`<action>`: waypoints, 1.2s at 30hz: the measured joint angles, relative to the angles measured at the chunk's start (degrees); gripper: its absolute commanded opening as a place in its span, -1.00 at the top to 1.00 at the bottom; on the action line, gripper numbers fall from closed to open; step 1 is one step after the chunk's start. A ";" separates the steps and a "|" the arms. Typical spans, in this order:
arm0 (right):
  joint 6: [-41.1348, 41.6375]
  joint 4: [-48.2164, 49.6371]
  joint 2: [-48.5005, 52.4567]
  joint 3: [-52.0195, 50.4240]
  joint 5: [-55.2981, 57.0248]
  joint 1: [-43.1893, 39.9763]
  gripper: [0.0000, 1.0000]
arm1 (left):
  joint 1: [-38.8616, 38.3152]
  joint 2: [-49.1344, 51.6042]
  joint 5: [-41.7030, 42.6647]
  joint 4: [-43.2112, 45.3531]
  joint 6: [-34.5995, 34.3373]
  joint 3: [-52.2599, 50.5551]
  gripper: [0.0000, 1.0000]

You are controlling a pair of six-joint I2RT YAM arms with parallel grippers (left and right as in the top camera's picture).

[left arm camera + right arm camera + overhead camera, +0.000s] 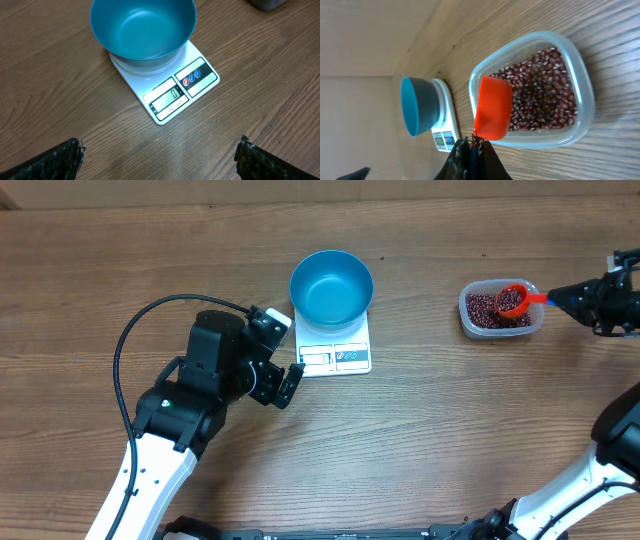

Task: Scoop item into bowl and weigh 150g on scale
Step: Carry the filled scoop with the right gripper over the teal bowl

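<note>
While a red scoop (492,107) of beans (510,302) is pinched by the right gripper (471,150) over the tub (585,100) near the table's (100,260) right edge, the left gripper (287,385) is held spread, and a level carry to the bowl (331,285) on the scale (335,358) is needed.

Bare table (415,315) between scale (335,356) and clear tub (500,311), crowded at either end

The bowl (331,285) covers the far part of the scale, leaving only its near display strip uncovered. The left gripper (283,385), jaws wide apart, stands just left of that strip. To the right, free wood runs to the clear tub, where the orange scoop (513,300) gripped by the right gripper (556,298) hangs over its top.
</note>
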 measured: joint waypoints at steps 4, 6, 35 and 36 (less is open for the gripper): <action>-2.25 -1.68 0.00 -0.02 -3.32 -0.04 0.93 | 0.00 0.00 0.00 0.00 0.00 0.00 -0.99; -3.32 -2.75 0.00 -0.02 -5.31 -0.04 0.93 | 0.00 0.00 0.00 0.00 0.00 -0.02 -0.99; 1.44 -0.55 0.33 5.62 -14.45 26.08 0.93 | 0.00 0.00 0.00 0.00 0.00 -0.02 -0.99; 2.99 0.46 0.35 6.49 -13.31 27.43 0.92 | 0.00 0.00 0.00 0.00 0.00 -0.02 -0.99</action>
